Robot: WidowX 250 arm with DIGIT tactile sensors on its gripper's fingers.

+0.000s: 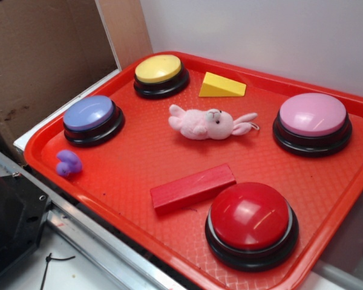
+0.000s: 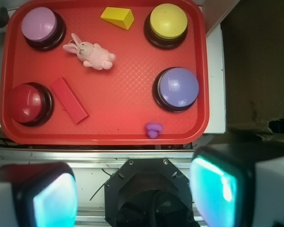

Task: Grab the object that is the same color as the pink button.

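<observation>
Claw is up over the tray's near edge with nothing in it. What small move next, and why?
Probably ease the claw forward and toward the pink button side, to hover above the bunny. It alone matches the button's pink, lies clear of the red block, and the claw looks open and far short of it.

On the red tray [image 1: 139, 181], the yellow wedge [image 1: 221, 86] sits beside the yellow button [image 1: 160, 71]. From that button, the lavender-blue button [image 1: 91, 116] and purple duck [image 1: 68, 163] lie nearer; the red block [image 1: 192, 186] sits close to the red button [image 1: 251, 220].
</observation>
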